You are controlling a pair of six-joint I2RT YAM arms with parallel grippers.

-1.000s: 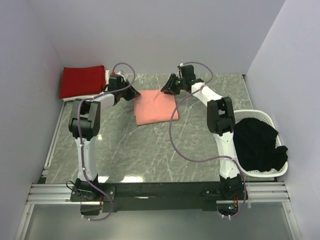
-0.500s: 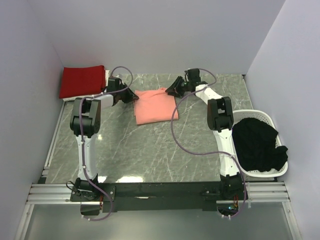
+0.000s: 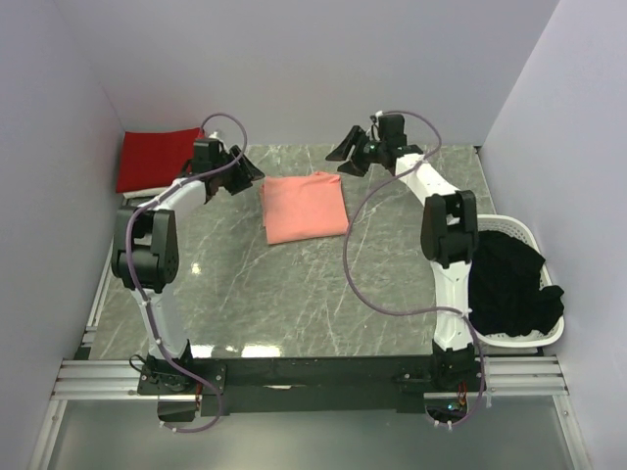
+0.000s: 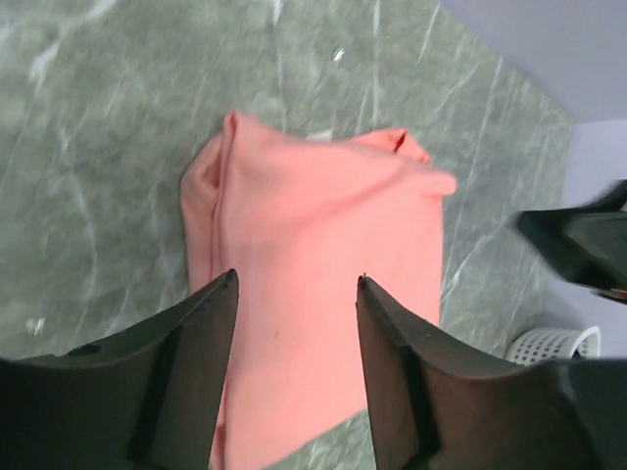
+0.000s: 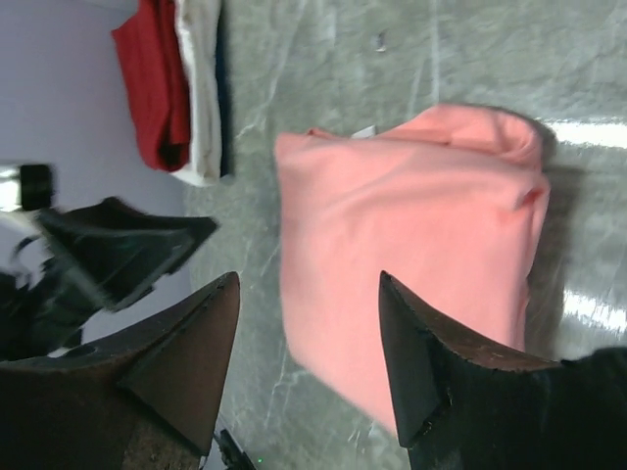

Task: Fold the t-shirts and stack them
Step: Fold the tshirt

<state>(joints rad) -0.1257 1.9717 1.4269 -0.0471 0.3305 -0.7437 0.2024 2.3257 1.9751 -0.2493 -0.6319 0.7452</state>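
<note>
Salmon-pink t-shirt (image 3: 304, 208) folded mid-table (basket (image 3: 519, 224) right, holding black t-shirt (image 3: 505, 284)).

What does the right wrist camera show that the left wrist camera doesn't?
Only the right wrist view shows the deep red t-shirt and the white t-shirt stacked by the wall, plus the left gripper. Only the left wrist view shows a corner of the white basket and the right gripper. Both show the folded salmon-pink t-shirt lying on the marbled table, with each camera's own gripper open.
</note>
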